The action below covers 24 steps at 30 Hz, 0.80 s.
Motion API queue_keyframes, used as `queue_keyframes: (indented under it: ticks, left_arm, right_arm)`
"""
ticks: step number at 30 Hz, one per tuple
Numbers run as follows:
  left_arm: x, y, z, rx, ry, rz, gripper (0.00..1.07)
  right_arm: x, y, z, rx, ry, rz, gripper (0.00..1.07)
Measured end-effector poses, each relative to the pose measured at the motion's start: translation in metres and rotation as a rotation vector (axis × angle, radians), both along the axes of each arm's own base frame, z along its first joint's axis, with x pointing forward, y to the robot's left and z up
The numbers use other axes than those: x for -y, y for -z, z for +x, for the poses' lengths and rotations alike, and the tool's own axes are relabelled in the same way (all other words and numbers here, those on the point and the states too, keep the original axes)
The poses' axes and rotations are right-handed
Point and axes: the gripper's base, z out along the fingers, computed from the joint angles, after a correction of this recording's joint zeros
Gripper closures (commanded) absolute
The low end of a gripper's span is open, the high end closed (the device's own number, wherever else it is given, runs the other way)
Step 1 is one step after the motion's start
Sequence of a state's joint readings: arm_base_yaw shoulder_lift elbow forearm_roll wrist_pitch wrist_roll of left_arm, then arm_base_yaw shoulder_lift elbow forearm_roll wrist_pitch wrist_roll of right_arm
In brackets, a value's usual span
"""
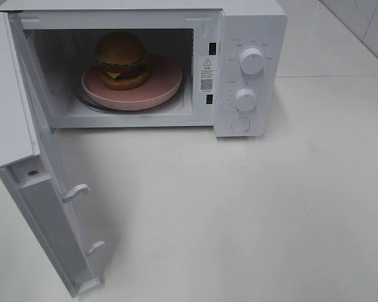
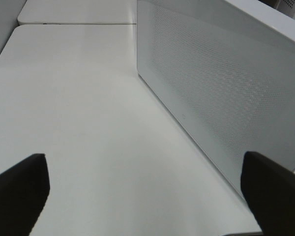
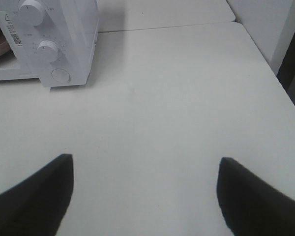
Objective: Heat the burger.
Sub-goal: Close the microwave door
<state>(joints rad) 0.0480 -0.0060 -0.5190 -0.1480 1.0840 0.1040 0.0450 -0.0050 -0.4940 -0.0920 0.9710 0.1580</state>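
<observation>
The burger [image 1: 120, 58], with its brown bun, sits on a round pink plate [image 1: 166, 83] inside the open white microwave [image 1: 252, 25]. The microwave door [image 1: 47, 207] swings out wide to the left. Neither gripper shows in the exterior high view. In the left wrist view my left gripper [image 2: 145, 194] is open over bare table, with the door's dotted outer face [image 2: 221, 93] beside it. My right gripper [image 3: 145, 194] is open and empty over the table, well in front of and to the right of the microwave's control panel [image 3: 54, 44].
Two knobs [image 1: 251, 60] [image 1: 246, 99] and a round button [image 1: 240, 124] sit on the microwave's right panel. The white table [image 1: 252, 214] stretches in front and to the right. A second table surface [image 3: 162, 12] lies behind, with a seam between the two.
</observation>
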Motion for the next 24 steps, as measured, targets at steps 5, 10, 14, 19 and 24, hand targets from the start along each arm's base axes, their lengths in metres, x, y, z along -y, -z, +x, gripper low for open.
queue_keyframes:
  ticks: [5,10,14,19,24]
  left_arm:
    - [0.0,0.0,0.0,0.0,0.0,0.0,0.09]
    - [0.0,0.0,0.0,0.0,0.0,0.0,0.09]
    - [0.0,0.0,0.0,0.0,0.0,0.0,0.09]
    - [0.0,0.0,0.0,0.0,0.0,0.0,0.09]
    - [0.0,0.0,0.0,0.0,0.0,0.0,0.09]
  right_arm:
    - [0.0,0.0,0.0,0.0,0.0,0.0,0.31]
    - [0.0,0.0,0.0,0.0,0.0,0.0,0.31]
    - [0.0,0.0,0.0,0.0,0.0,0.0,0.31]
    - [0.0,0.0,0.0,0.0,0.0,0.0,0.31]
    - [0.0,0.0,0.0,0.0,0.0,0.0,0.31]
